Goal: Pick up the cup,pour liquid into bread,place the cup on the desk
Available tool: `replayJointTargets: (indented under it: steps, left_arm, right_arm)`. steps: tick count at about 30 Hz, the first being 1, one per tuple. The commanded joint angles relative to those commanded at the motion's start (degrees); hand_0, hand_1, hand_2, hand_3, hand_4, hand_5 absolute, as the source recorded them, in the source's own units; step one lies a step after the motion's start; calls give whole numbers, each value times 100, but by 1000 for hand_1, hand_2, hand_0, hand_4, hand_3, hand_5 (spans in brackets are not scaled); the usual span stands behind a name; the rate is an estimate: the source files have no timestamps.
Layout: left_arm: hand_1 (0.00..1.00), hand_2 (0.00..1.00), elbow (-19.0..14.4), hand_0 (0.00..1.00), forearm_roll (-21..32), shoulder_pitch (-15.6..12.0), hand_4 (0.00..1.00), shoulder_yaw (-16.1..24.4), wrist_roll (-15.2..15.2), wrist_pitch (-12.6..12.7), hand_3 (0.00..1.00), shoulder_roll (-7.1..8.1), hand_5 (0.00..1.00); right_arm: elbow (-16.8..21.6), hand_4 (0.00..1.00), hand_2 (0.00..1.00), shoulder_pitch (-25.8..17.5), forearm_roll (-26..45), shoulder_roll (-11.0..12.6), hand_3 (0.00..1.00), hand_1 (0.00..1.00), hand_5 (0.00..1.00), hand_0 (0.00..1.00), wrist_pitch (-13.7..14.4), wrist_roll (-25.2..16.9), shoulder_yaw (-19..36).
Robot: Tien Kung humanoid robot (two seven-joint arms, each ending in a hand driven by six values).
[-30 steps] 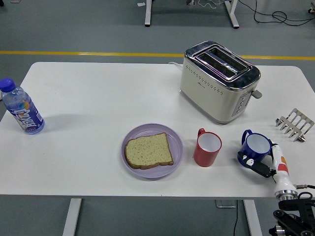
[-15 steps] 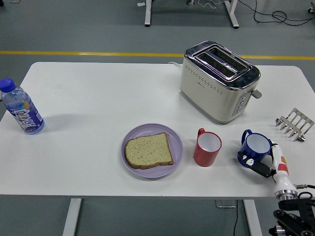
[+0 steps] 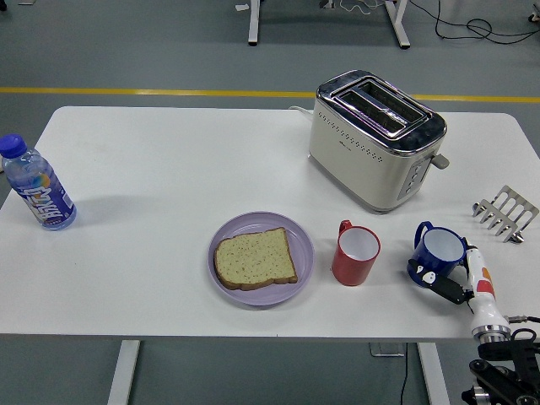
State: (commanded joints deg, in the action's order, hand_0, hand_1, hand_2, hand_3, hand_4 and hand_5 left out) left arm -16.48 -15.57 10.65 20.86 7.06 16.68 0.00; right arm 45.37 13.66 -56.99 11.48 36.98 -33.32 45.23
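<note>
Fingers [image 3: 479, 274] of the right hand [image 3: 472, 291] lie stretched out along the near right side of the blue cup [image 3: 439, 253]. A black digit touches its lower wall, but none is wrapped round it, so the hand is unclenched and holds nothing. The left hand is out of view.

Far left of the purple plate [image 3: 253, 221] a blue water bottle [image 3: 38, 187] stands upright on the white surface [image 3: 169, 160]. The plate carries one slice of bread [image 3: 255, 259]. Just right of the plate is a red mug [image 3: 354, 256], with a cream toaster [image 3: 375, 139] beyond and to the plate's right. The blue cup sits further right of the plate, and a metal toast rack [image 3: 504, 213] further still.

Nothing has shifted over the last second: hand and cup sit as they did. My reading is that the pick-up is paused before the grip closes, with pouring and setting down not yet begun.
</note>
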Motion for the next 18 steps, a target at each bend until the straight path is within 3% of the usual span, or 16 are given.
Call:
replayJointTargets:
  steps: [4, 5, 10, 11, 16, 18]
  left_arm:
    - [683, 698, 0, 679, 2, 2, 251, -1, 0, -2, 542, 0, 998]
    - [683, 698, 0, 679, 5, 3, 251, -2, -1, -2, 542, 0, 998]
    - [683, 698, -1, 679, -8, 7, 251, 3, 3, -5, 542, 0, 998]
    - [683, 698, -1, 679, 4, 8, 251, -5, -2, -6, 542, 0, 998]
    - [683, 698, 0, 679, 10, 14, 251, -9, -4, -7, 542, 0, 998]
    - [683, 698, -1, 679, 21, 14, 251, -14, -8, -7, 542, 0, 998]
  right_arm:
    - [10, 927, 810, -9, -4, 9, 843, 671, 192, 783, 0, 6, 8]
    - [15, 944, 876, -12, -2, 13, 888, 724, 195, 832, 0, 1, 13]
    - [8, 944, 876, -16, 40, 13, 888, 724, 195, 832, 0, -37, 29]
    - [4, 964, 920, -19, 38, 9, 952, 782, 192, 884, 0, -44, 52]
    - [6, 964, 920, -28, 15, 9, 952, 782, 192, 884, 0, -60, 99]
    - [10, 977, 950, -31, 5, 9, 997, 823, 174, 928, 0, -64, 120]
